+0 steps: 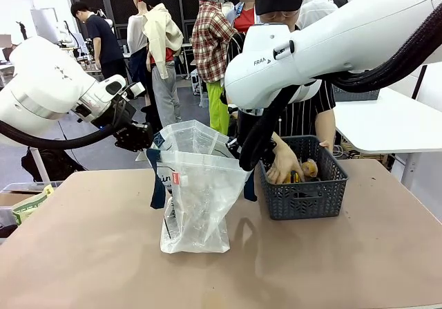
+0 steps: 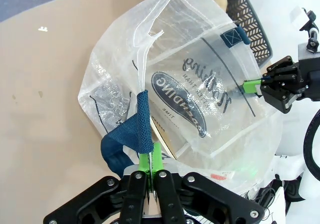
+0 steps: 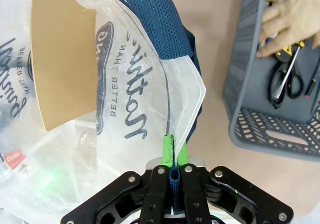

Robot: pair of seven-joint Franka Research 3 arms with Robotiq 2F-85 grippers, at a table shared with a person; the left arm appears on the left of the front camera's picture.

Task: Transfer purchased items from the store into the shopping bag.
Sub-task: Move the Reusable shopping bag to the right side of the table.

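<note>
The shopping bag [image 1: 200,191] stands on the tan table with its mouth held wide between my two grippers. My left gripper [image 1: 138,137] [image 2: 152,170] is shut on the bag's navy strap handle [image 2: 142,124] at its left rim. On the right rim, my right gripper [image 1: 242,158] [image 3: 173,156] is shut on the other navy strap [image 3: 155,23]. A flat brown box [image 3: 62,58] lies inside the bag. To the bag's right is the store, a dark lattice basket [image 1: 304,202] [image 3: 250,119]. The person's hand [image 1: 283,164] [image 3: 295,8] reaches into it beside a yellow-orange item [image 1: 309,167].
Black-handled scissors [image 3: 282,78] and pens lie in the basket. A green and white carton [image 1: 27,205] sits off the table's left edge. A white table [image 1: 394,122] stands behind on the right. The tabletop [image 1: 103,254] in front of the bag is bare.
</note>
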